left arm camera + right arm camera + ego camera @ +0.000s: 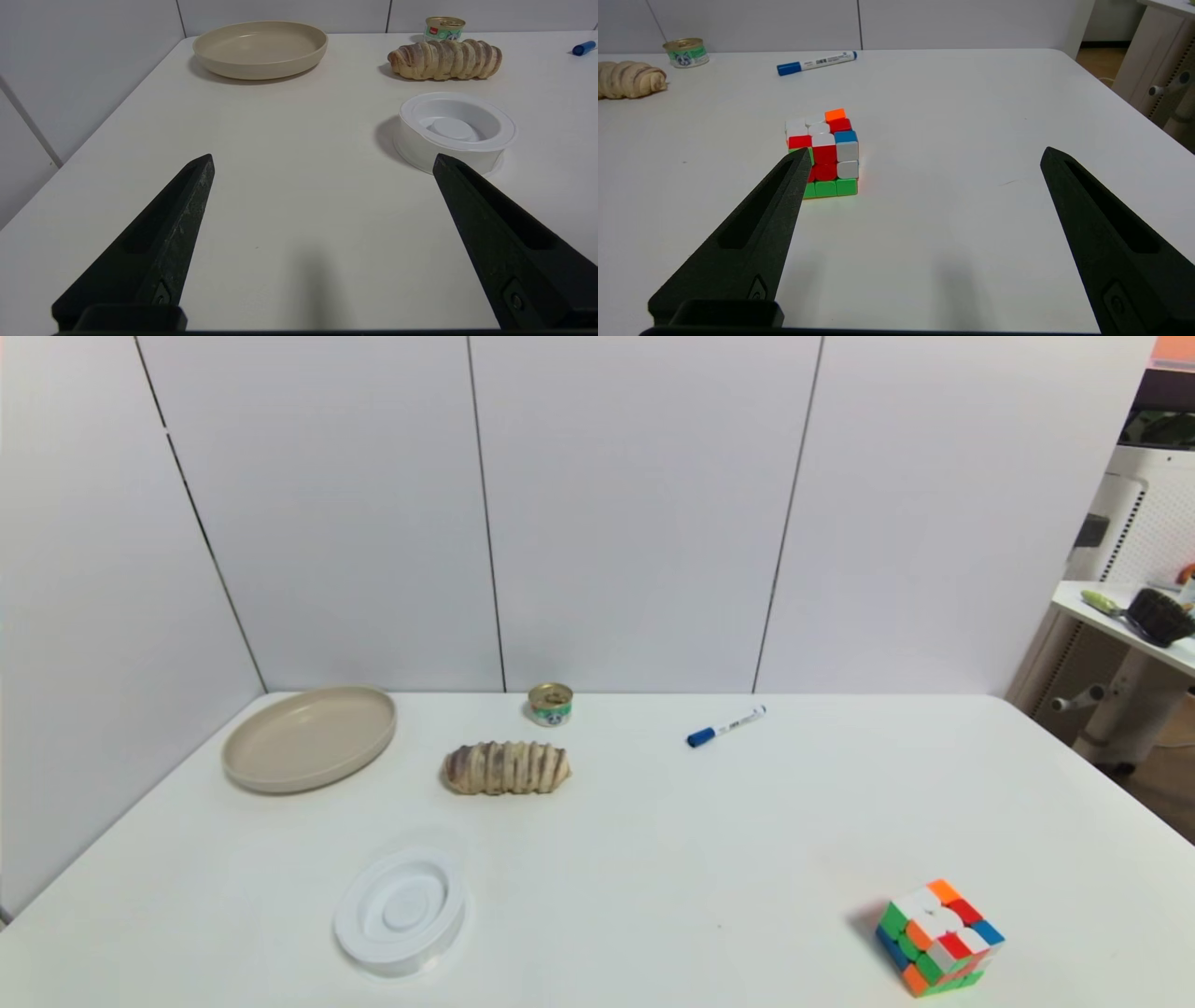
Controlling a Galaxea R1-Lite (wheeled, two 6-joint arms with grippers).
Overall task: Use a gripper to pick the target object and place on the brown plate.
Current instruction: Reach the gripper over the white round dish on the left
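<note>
left pincer point(322, 161) wide apart, empty | white disc point(457, 130) right of frame centre, near its tip | right pincer point(924, 156) apart, idle by cube point(823, 151)

The head camera looks forward and down over the whole table point(653, 859) from high up. The left wrist camera sits low and near the tabletop, facing the plate point(260, 48) at 11 o'clock; the right wrist camera, equally low, faces the cube point(824, 154). Both wrist views share the can point(444, 28) and bread point(444, 59).
</note>
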